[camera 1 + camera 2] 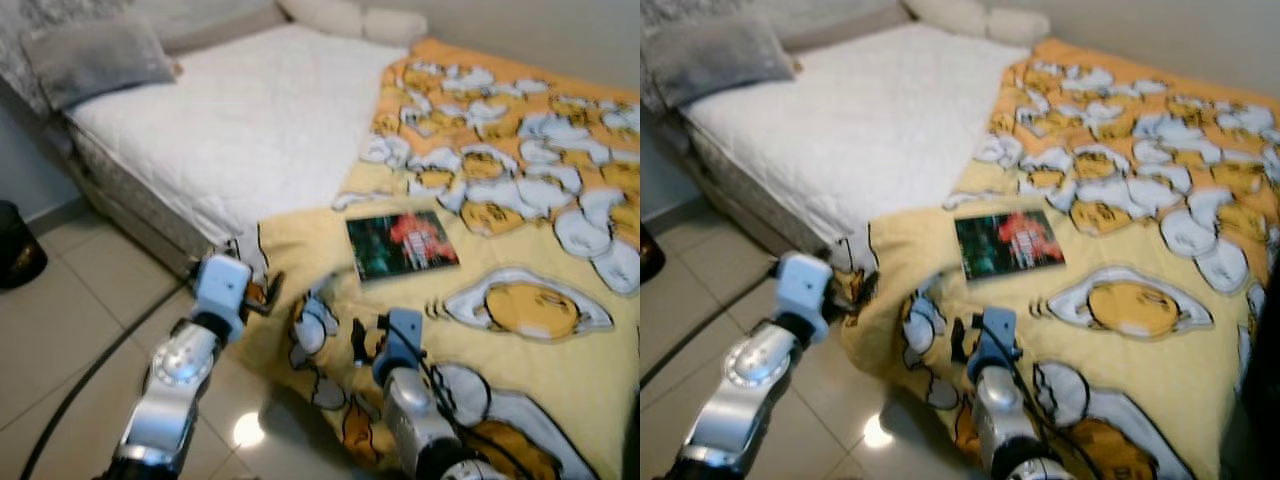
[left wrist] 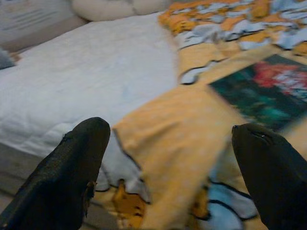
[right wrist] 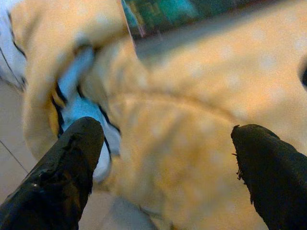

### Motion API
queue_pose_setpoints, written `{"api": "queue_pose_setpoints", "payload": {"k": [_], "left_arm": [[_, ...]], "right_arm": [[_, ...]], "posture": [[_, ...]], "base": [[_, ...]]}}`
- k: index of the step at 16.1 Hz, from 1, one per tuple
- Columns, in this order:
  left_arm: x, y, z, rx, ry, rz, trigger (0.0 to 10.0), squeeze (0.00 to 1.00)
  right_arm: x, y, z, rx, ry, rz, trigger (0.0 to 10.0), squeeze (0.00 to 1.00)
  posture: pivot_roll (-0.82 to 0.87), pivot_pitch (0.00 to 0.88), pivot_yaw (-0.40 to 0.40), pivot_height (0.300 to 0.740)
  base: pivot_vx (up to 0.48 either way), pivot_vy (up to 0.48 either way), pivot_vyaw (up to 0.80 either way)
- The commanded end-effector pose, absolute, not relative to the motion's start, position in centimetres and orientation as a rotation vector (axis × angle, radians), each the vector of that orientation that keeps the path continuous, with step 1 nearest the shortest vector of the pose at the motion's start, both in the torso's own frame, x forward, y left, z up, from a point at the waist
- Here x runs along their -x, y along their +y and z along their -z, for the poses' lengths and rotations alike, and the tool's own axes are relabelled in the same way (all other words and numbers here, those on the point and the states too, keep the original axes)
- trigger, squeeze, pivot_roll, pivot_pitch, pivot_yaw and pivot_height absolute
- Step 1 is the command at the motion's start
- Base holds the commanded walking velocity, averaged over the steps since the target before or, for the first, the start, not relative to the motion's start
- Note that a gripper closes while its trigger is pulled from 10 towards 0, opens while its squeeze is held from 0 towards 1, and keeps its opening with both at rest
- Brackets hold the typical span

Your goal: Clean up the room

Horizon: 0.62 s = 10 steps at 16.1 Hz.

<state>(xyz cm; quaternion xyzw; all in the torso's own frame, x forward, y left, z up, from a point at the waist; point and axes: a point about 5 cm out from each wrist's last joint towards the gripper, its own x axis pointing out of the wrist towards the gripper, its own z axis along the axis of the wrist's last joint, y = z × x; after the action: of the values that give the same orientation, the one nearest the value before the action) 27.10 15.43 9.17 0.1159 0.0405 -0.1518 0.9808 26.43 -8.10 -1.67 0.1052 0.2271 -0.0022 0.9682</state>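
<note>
While the room is judged to be far from tidy, the following are recorded from left to right.

A dark bin (image 1: 18,245) is seen on the tiled floor (image 1: 70,340) at the far left, beside a black cable (image 1: 90,375) that is hung from the left arm above the tiles.

A grey pillow (image 1: 95,58) is laid at the head of the mattress (image 1: 240,120), whose white cover is left bare on this side; two cream pillows (image 1: 350,18) are set against the wall.

The left gripper (image 1: 268,288) is held at the near corner of the bed, its fingers (image 2: 62,177) spread wide with nothing between them. A folded-back corner of the yellow cartoon-print blanket (image 1: 520,250) is framed between them in the left wrist view.

The blanket is spread over the right part of the bed only, bunched and hanging over the near edge towards the floor. It is judged not yet straightened.

The right gripper (image 1: 368,330) is poised just above the crumpled blanket edge, likewise spread apart and empty, as is confirmed in the right wrist view.

A book (image 1: 402,245) with a dark green and red cover is lying flat on the blanket, just beyond both grippers and touched by neither. It is judged not yet put away.

Nothing is held. Pulling the blanket across the bare mattress and removing the book are judged to be outstanding.
</note>
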Motion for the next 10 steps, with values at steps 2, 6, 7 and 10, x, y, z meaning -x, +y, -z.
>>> {"api": "queue_pose_setpoints", "payload": {"k": [2,6,7,10], "left_arm": [[-27.0,16.8,-9.2,-0.253,0.090,0.274,10.0,0.00],[-26.8,16.6,-9.0,-0.249,0.092,0.281,10.0,0.00],[-26.8,16.6,-9.0,-0.249,0.092,0.282,10.0,0.00],[-26.6,16.4,-9.0,-0.238,0.092,0.299,10.0,0.00]], "right_arm": [[-27.7,-5.9,-0.8,-0.332,0.313,-0.054,10.0,0.00],[-28.5,-5.0,-2.9,-0.392,0.171,-0.143,10.0,0.00],[-28.6,-5.0,-2.9,-0.382,0.170,-0.149,10.0,0.00],[-28.5,-5.6,-2.3,-0.285,0.211,-0.138,10.0,0.00]], "posture": [[0.04,0.020,-0.006,0.740],[0.04,0.022,-0.008,0.740],[0.04,0.022,-0.008,0.740],[0.04,0.020,-0.013,0.740]], "base": [[0.384,0.000,0.00],[0.386,0.000,0.00],[0.386,0.000,0.00],[0.358,0.000,0.00]]}}
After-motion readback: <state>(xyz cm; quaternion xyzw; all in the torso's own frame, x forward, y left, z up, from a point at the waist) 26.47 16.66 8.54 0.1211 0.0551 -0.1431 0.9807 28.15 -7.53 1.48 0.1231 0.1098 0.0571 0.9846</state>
